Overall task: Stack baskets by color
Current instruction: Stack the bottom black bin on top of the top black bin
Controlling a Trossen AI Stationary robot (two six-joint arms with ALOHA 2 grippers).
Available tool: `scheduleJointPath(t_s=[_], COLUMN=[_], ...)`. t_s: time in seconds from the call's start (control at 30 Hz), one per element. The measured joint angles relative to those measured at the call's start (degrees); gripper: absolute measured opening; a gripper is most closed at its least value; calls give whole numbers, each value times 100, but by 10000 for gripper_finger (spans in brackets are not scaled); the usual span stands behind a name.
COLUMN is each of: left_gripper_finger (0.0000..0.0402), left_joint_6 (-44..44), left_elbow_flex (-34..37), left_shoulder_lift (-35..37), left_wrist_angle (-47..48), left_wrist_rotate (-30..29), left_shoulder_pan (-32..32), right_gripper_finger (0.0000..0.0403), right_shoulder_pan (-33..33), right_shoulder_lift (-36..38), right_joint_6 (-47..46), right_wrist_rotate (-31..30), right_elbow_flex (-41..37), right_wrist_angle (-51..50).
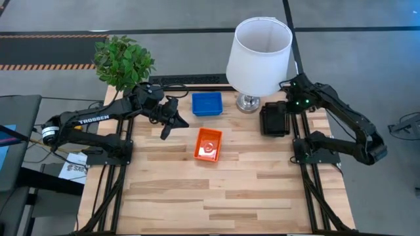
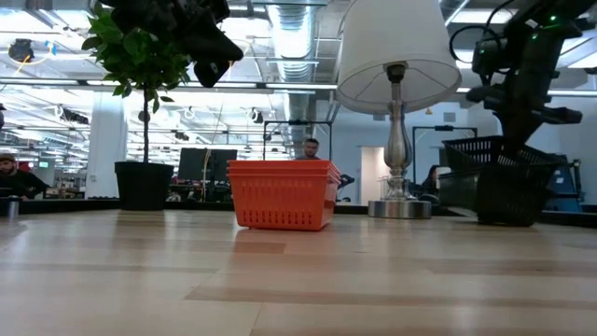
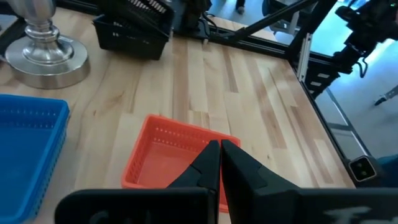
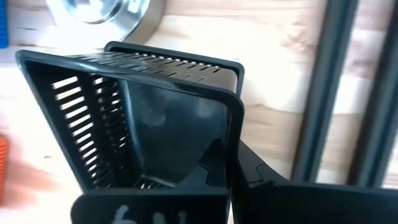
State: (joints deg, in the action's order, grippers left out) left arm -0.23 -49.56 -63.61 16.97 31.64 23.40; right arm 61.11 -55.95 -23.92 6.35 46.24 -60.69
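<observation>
My right pincer (image 4: 227, 163) is clamped on the rim wall of a black basket (image 4: 143, 118), held tilted over the black stack (image 1: 273, 119) near the surface's far right edge. The wall is thin perforated plastic: I judge it light, fairly stiff, and slick, liable to pivot in a one-wall grip. The best hold looks to be mid-rim on a short wall. My left pincer (image 3: 220, 163) hangs closed and empty above the red-orange baskets (image 1: 208, 144) near the surface's middle. The blue baskets (image 1: 207, 103) sit toward the far edge, beside the lamp base (image 1: 247, 102). Nesting calls for square alignment; a skewed tray may jam
</observation>
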Motion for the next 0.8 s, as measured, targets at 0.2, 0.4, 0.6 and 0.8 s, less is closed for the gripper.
scheduleJointPath(t_s=[0.2,0.4,0.6,0.8], left_gripper_finger=[0,0,0,0], left_joint_6=[75,143,259,387], left_elbow_flex=[2,4,4,4], left_shoulder_lift=[0,0,-1,0], left_wrist_angle=[-100,-151,-112,-85], left_wrist_rotate=[-83,-83,-81,-81], left_shoulder_pan=[0,0,0,0], right_gripper_finger=[3,3,3,3], right_shoulder_pan=[53,50,-80,-400], right_shoulder_lift=[10,11,-119,-433], right_joint_6=[-60,-214,-448,-548], right_wrist_rotate=[600,911,1132,684], right_elbow_flex=[1,218,219,219], right_wrist_angle=[102,123,118,223])
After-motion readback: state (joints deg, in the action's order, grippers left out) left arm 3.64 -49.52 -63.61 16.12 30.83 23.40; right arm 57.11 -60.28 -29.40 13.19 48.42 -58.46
